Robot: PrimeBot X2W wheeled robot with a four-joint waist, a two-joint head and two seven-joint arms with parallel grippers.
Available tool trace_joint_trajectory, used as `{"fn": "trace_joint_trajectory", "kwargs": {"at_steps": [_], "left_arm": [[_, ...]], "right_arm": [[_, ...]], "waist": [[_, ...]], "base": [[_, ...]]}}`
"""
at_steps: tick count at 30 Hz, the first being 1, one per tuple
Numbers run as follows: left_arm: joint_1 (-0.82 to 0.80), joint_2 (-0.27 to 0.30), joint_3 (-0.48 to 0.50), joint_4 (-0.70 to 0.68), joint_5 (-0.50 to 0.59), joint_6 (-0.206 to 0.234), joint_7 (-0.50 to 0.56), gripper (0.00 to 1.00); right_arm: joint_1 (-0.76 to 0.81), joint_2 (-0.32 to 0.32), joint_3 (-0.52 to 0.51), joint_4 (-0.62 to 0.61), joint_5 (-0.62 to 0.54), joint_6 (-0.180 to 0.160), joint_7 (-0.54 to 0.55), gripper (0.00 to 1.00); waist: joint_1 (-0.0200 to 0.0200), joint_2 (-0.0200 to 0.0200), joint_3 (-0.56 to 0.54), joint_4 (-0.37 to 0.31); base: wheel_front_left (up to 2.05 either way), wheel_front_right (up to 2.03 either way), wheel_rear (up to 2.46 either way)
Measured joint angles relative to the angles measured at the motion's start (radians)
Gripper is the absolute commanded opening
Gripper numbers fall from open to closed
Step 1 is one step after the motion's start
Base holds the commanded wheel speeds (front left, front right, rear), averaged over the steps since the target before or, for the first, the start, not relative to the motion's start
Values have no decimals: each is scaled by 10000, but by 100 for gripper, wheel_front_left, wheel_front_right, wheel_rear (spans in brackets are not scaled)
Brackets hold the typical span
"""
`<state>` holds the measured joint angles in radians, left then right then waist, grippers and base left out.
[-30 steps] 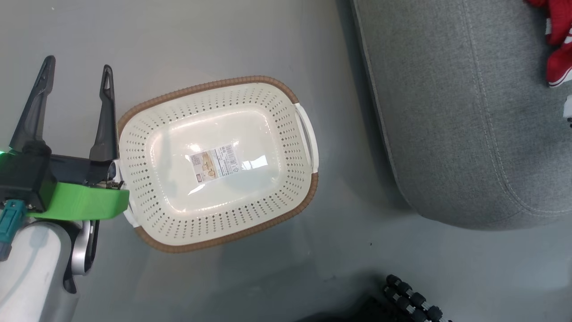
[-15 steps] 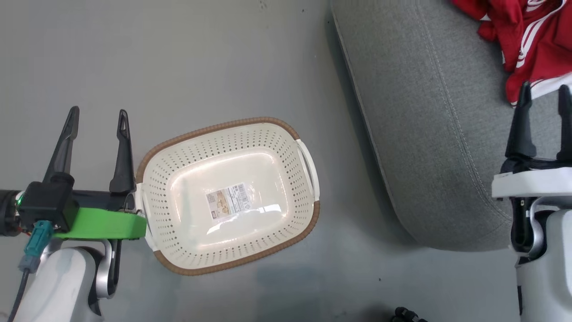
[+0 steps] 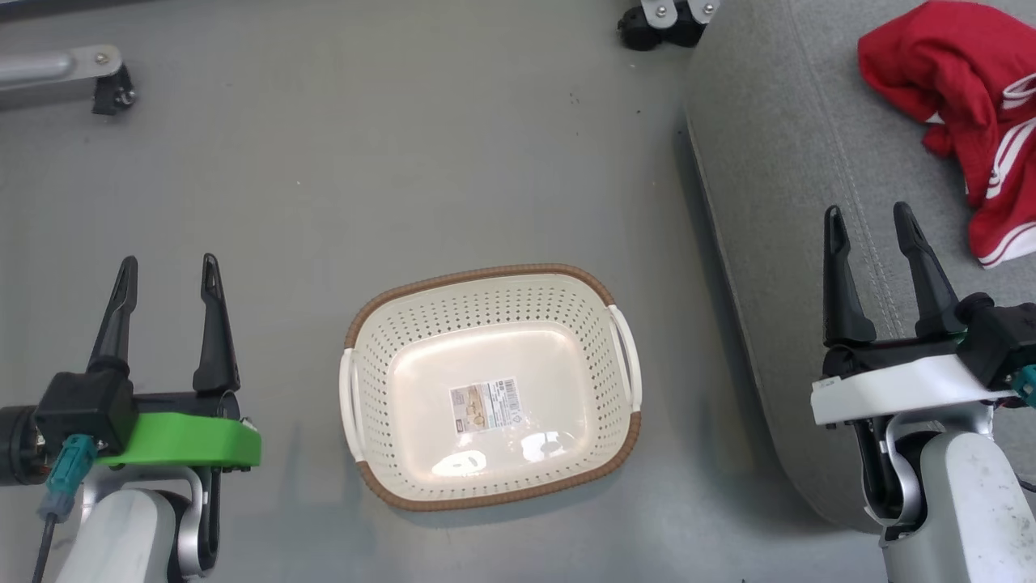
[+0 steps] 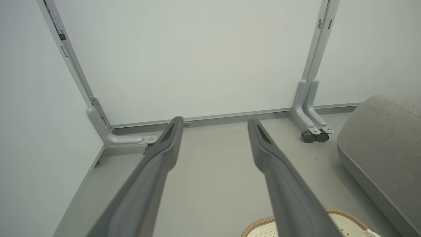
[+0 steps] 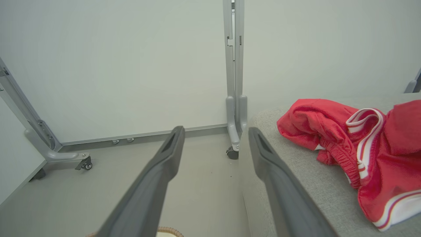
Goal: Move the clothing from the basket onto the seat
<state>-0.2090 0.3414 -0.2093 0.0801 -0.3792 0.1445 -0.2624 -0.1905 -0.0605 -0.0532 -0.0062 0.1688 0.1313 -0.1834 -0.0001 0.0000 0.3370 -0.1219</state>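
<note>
Left of the basket (image 3: 486, 270), here's the left gripper (image 3: 170, 261): two long dark tapered fingers (image 3: 215, 324), a bright green bracket (image 3: 186, 441), a teal plug (image 3: 69, 458) trailing a black cable (image 3: 40, 551), and a pale forearm (image 3: 121, 534). Right of the basket, the right gripper (image 3: 867, 210) has the same fingers but a white bracket (image 3: 890, 390).

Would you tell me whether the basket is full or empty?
Empty: the basket shows its bare bottom and paper label; the clothing lies on the seat.

head: high, looking down on basket (image 3: 486, 300), seat (image 3: 777, 162) | wrists: low, level, facing wall panels (image 4: 197, 59) | shared: seat, basket
</note>
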Motion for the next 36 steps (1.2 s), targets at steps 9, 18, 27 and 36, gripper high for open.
{"fn": "trace_joint_trajectory", "kwargs": {"at_steps": [9, 18, 27, 36], "left_arm": [[860, -487, 660, 259, 393, -537, 0, 100], [1616, -943, 1009, 573, 755, -1104, -2, 100], [2088, -1266, 1108, 1085, 1012, -1469, -2, 100], [2190, -1461, 1298, 1448, 1208, -1764, -2, 100]], "right_arm": [[752, 71, 234, -313, -199, 0, 357, 100], [1605, 84, 408, -537, -205, 0, 732, 100], [2475, 90, 384, -876, -232, 0, 1135, 100], [2715, 90, 408, -1160, -261, 0, 1392, 100]], "waist": [[0, 0, -927, 734], [0, 0, -1924, 1000], [0, 0, -2860, 1094], [0, 0, -3266, 1229]], "base": [[0, 0, 0], [0, 0, 0], [0, 0, 0], [0, 0, 0]]}}
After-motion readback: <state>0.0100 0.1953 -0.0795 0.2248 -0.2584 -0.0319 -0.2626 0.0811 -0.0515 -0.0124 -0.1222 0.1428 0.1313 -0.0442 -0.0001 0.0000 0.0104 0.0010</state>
